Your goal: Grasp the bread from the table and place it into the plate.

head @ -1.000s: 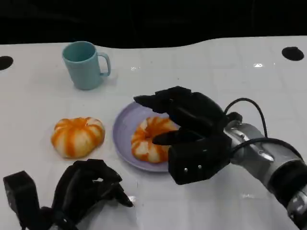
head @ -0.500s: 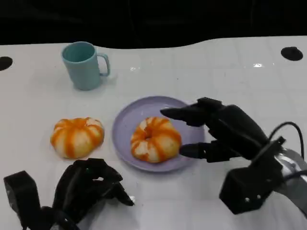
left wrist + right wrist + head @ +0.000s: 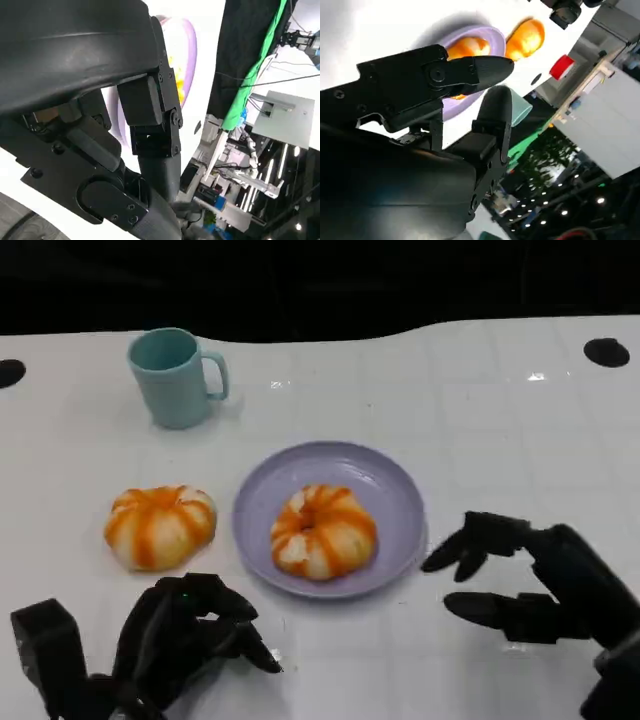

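1 orange-striped round bread is seated in the lilac plate; the right hand is released, fingers closing, placement judged done.

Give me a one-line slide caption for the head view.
One bread sits on the purple plate, another bread beside it, right hand closing nearby.

1 bread on the plate — another bread left of it, mug behind.
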Robot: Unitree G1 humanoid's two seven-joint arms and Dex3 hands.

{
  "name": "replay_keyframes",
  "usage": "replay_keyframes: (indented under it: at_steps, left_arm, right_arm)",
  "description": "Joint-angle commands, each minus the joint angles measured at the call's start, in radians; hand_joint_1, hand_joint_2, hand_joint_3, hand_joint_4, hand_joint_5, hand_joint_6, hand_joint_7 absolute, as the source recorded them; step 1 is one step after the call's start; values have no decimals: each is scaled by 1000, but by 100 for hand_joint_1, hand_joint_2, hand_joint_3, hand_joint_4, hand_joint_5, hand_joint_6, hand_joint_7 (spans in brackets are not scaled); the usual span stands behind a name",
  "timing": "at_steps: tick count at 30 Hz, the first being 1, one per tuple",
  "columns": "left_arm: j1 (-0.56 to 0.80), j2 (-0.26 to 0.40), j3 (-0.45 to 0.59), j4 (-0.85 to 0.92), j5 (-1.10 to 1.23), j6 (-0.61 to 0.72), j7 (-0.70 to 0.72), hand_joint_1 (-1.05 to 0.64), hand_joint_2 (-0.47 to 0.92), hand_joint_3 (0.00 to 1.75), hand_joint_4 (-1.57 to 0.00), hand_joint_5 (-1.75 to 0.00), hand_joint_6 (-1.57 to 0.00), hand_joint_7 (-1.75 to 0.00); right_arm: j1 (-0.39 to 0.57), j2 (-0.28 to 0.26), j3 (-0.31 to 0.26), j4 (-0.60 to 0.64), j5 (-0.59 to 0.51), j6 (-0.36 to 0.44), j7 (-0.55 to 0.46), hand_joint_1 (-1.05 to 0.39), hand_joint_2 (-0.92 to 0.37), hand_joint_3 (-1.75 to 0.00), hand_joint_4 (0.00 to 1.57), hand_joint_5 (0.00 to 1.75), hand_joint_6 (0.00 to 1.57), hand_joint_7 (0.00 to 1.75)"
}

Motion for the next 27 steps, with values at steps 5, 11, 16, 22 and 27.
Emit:
replay_keyframes:
  at_steps: [5, 11, 16, 22, 27]
  left_arm:
    - [-1, 17, 8, -3, -3, 0, 3, -105, 68, 0, -157, -62, -157, -34]
    - [-1, 19, 6, -8, -1, 5, 7, -105, 68, 0, -157, -61, -157, -34]
    - [0, 22, 6, -8, 1, 4, 3, -105, 68, 0, -157, -62, -157, -34]
    - [0, 26, 10, -7, -6, 13, -2, -105, 67, 0, -157, -61, -157, -34]
    - [-5, 31, 14, -6, -11, 23, -6, -105, 67, 0, -157, -61, -157, -33]
  right_arm:
    - [137, -37, -78, -70, 130, 55, 126, -43, -92, -25, 61, 174, 55, 149]
    - [207, -46, -114, -124, 205, 108, 216, -43, -92, -29, 64, 175, 51, 154]
    - [241, -28, -141, -145, 205, 158, 228, -45, -92, -28, 65, 175, 51, 158]
    - [235, 7, -154, -108, 187, 163, 216, -45, -92, -29, 67, 175, 46, 167]
    - [220, 33, -162, -87, 203, 177, 225, -46, -92, -28, 68, 175, 47, 167]
